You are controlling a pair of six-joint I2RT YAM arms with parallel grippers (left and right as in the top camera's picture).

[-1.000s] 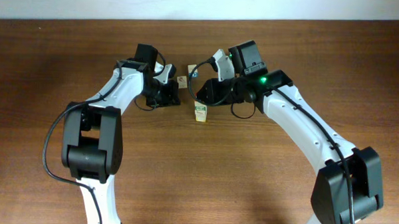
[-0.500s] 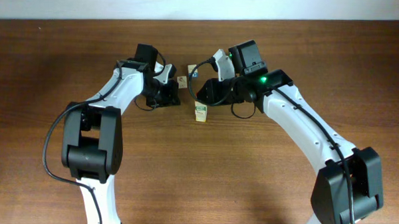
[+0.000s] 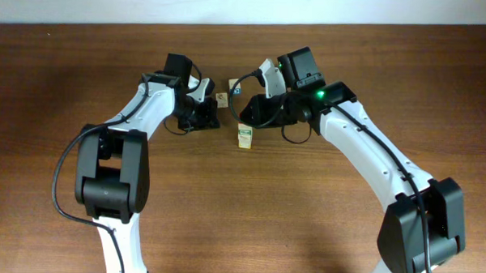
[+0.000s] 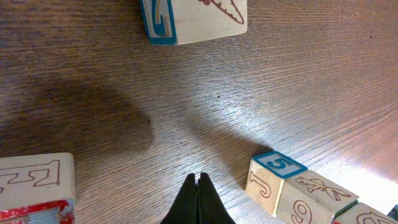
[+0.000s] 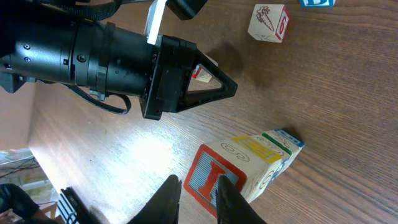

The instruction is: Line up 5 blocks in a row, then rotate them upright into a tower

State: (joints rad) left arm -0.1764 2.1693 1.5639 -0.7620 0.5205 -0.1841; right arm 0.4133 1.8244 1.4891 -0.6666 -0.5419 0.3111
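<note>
Right gripper: jaws narrowly apart, nothing clamped. The fingertips hang above the top block, without touching it. This block shows a red-framed I face toward the lower left of the frame. It tops an upright stack of blocks, whose base is at the upper right.

Left gripper: jaws fully closed and empty, over the bare table. A red-lettered block lies at lower left.

Matt wooden blocks, grainy, seemingly varnished table
</note>
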